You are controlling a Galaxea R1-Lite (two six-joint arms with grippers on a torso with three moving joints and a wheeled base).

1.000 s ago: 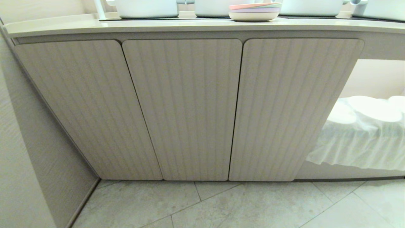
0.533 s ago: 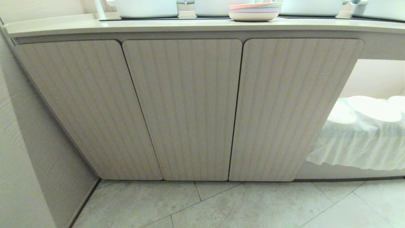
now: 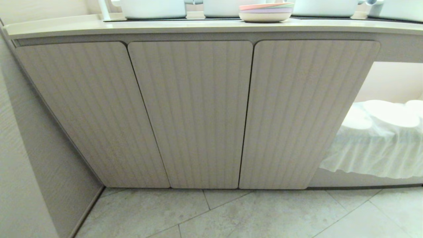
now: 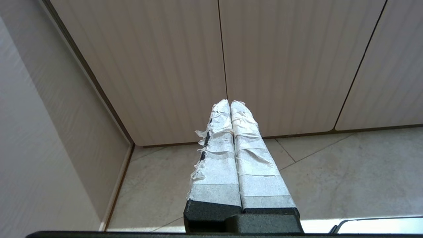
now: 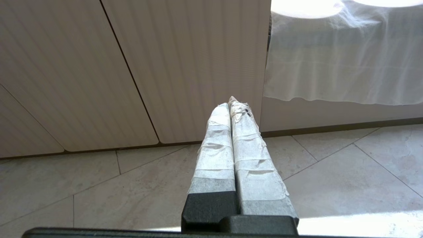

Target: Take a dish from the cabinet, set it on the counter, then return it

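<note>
The left gripper (image 4: 230, 103) has its two tape-wrapped fingers (image 4: 218, 138) pressed flat together, nothing between them, and it points down and forward over the tiled floor (image 4: 330, 172) just short of the cabinet (image 3: 190, 112). The right gripper (image 5: 232, 103) stands the same way: fingers (image 5: 216, 138) closed tight on each other, empty, aimed at the foot of the cabinet near its right-hand door (image 3: 304, 112). Neither arm shows in the head view.

Beyond the fingertips, all three ribbed beige doors are shut, their rounded corners lined up under the tabletop (image 3: 66, 28). Because they are closed, the light blue dish cannot be seen (nothing of the inside shows). To the left a plain wall (image 3: 29, 158) meets the cabinet at a corner, with a skirting strip running down to the floor.

On the tabletop, near its front edge and above the seam between the middle and right doors, sits a stack of pastel plates (image 3: 266, 12) with a pink one on top. Behind it stand several white pots (image 3: 152, 9) on a black hob panel (image 3: 172, 19). To the right of the cabinet an open recess holds something draped in thin white cloth (image 3: 373, 145), its hem hanging just above the floor.
</note>
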